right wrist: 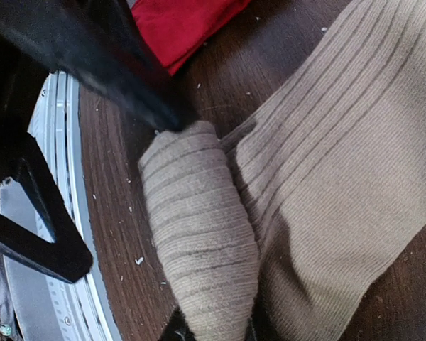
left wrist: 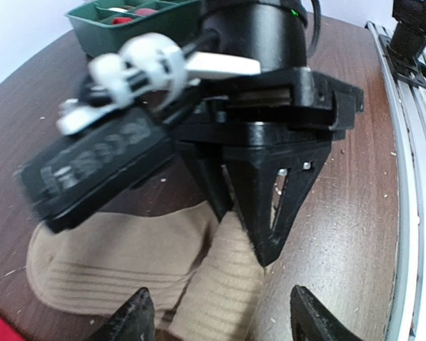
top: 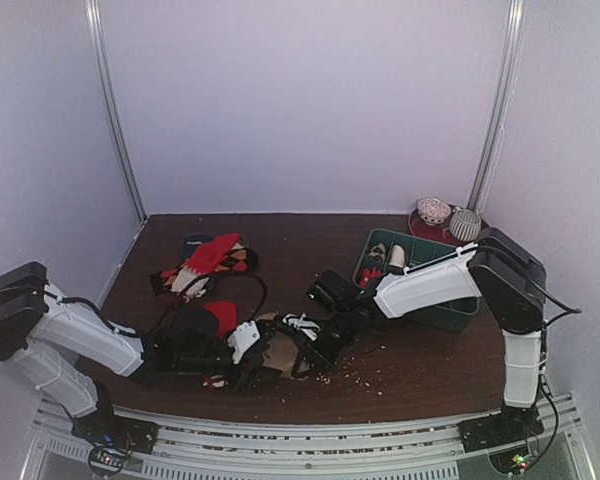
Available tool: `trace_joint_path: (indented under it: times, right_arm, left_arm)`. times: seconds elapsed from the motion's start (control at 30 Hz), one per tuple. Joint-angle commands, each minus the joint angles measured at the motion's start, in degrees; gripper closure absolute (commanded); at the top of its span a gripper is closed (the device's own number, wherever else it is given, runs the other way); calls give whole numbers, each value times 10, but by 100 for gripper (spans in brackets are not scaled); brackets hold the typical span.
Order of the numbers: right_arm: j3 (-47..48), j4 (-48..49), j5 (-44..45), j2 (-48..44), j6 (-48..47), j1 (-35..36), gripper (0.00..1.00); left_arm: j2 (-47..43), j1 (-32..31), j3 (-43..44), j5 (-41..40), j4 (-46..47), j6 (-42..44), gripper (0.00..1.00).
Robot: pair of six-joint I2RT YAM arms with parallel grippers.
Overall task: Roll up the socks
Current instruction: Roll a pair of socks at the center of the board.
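Tan sock [right wrist: 199,234], rolled end clamped in right gripper [right wrist: 216,330] fingers — left gripper [left wrist: 220,307] fingers apart, straddling it. Prob. best: keep roll tight, turn evenly, flat part pinned.

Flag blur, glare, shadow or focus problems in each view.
Top external: even light, no glare; sock largely hidden by the grippers. Left wrist: right gripper body and white fitting blurred, sock ribs sharp. Right wrist: left gripper out of focus, sock crisp, soft shadow beside the roll.
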Motion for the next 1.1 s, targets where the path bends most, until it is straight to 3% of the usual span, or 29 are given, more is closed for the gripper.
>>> trace_joint_path:
  times: [0.0, 0.4, 0.8, 1.07]
  right_arm:
    - [-34, -129, 34, 54, -4, 10, 83]
    - [-29, -135, 31, 63, -12, 10, 83]
    - [-32, -139, 30, 65, -20, 10, 83]
    - [-36, -139, 30, 65, -23, 10, 83]
  left_arm:
    - [45, -2, 32, 59, 46, 35, 36]
    - [85, -4, 42, 67, 10, 18, 51]
    - [117, -4, 48, 26, -3, 9, 48]
    - [57, -4, 13, -18, 41, 4, 43]
